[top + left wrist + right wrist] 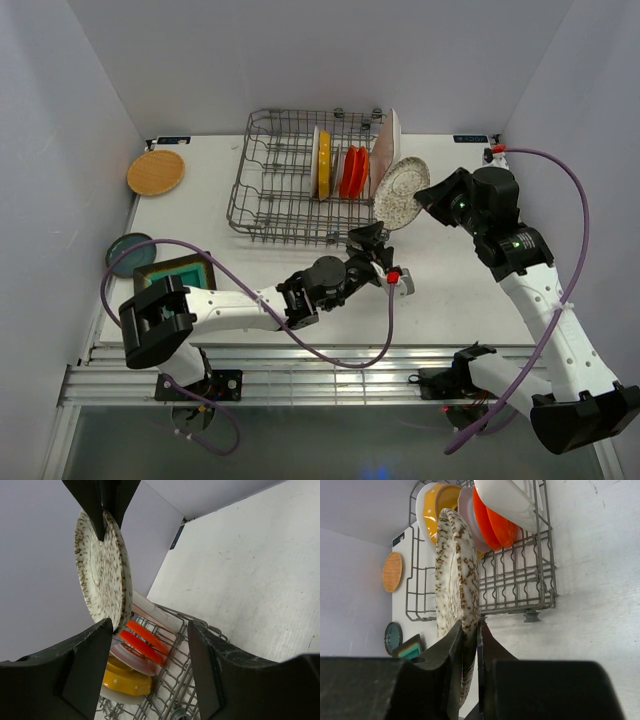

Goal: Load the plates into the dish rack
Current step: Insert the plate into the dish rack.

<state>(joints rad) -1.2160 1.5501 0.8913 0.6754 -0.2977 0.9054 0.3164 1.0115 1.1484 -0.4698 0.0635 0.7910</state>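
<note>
Right gripper clamps the speckled grey plate by its rim, seemingly just above the dish rack; left gripper hovers nearby, jaws apart.

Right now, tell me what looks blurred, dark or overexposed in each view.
Top external: even, soft light, faint shadows, all sharp. Left wrist: the speckled plate is crisp; the near jaws are dark and soft. Right wrist: its jaws fill the bottom as a black blur; the white plate is brightest.

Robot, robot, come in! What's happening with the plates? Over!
Right gripper shut on speckled plate, by dish rack right end. Left gripper open, close beneath plate.
</note>
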